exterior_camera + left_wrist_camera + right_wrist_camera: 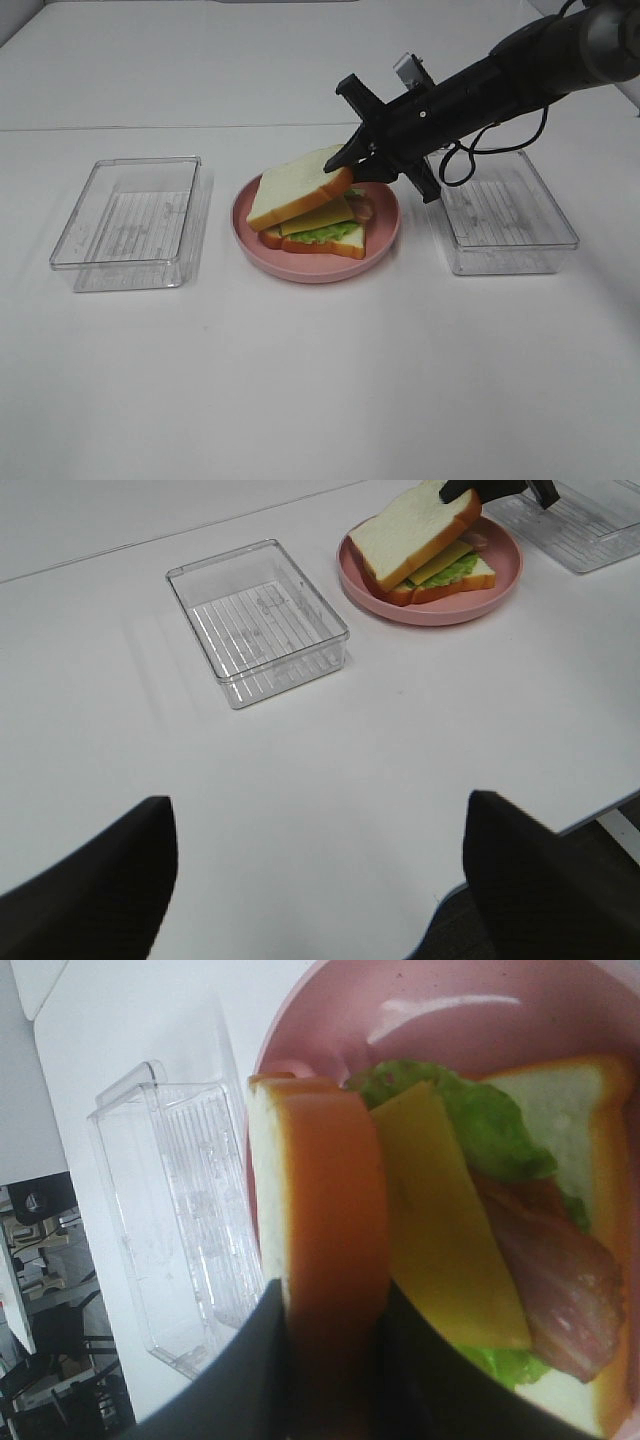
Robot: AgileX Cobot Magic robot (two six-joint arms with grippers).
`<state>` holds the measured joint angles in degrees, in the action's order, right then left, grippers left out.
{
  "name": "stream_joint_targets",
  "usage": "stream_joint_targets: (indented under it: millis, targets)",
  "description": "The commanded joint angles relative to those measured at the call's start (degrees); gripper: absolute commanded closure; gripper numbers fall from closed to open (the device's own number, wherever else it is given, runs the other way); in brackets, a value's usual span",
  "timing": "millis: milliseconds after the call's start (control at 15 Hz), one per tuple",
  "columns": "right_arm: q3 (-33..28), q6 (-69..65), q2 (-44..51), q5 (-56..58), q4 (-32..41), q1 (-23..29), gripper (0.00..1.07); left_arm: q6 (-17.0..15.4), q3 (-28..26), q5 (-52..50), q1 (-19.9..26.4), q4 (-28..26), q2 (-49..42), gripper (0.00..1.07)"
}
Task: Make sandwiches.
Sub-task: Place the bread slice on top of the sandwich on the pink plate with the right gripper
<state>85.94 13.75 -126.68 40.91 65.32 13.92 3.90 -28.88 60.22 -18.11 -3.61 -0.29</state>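
On the pink plate (pixel 315 270) lies an open sandwich: a bottom bread slice (pixel 348 246), green lettuce (pixel 325 233), a yellow cheese slice (pixel 320 215) and a brownish-pink meat strip (pixel 560 1280). Above it a top bread slice (pixel 295 185) hangs tilted, its right edge higher. My right gripper (pixel 350 165) is shut on that raised edge; the right wrist view shows its fingers (pixel 250 1370) clamping the orange crust (pixel 325 1190). My left gripper (pixel 320 880) is open over bare table, well short of the plate (pixel 450 610), with nothing between its fingers (pixel 90 880).
A clear plastic container (pixel 130 220) stands left of the plate and another (pixel 505 215) right of it, under the right arm. Both look empty. The white table's edge runs close by the left gripper in the left wrist view.
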Motion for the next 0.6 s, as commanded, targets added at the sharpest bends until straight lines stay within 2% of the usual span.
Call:
stream_joint_targets:
  millis: [67, 200, 333, 400, 467, 600]
  targets:
    - [-0.23, 0.23, 0.17, -1.32, -0.17, 0.17, 1.04, 0.06, 0.34, -0.23, 0.23, -0.46, -1.38, 0.31]
    - [-0.23, -0.29, 0.17, 0.23, -1.66, 0.17, 0.81, 0.06, 0.34, -0.23, 0.23, -0.46, -1.38, 0.31]
    - [-0.23, -0.8, 0.17, 2.69, -3.27, 0.17, 0.44, 0.06, 0.34, -0.23, 0.23, -0.46, -1.38, 0.31]
    - [-0.23, -0.52, 0.34, 3.32, -4.87, 0.17, 0.32, 0.06, 0.34, -0.23, 0.23, -0.46, -1.38, 0.31]
    - [-0.23, -0.46, 0.92, 3.61, -7.22, 0.17, 0.27, 0.06, 0.34, -0.23, 0.23, -0.46, -1.38, 0.31]
    - [-0.23, -1.43, 3.09, 3.95, -14.04, 0.17, 0.27, 0.06, 0.34, -0.23, 0.23, -0.46, -1.38, 0.31]
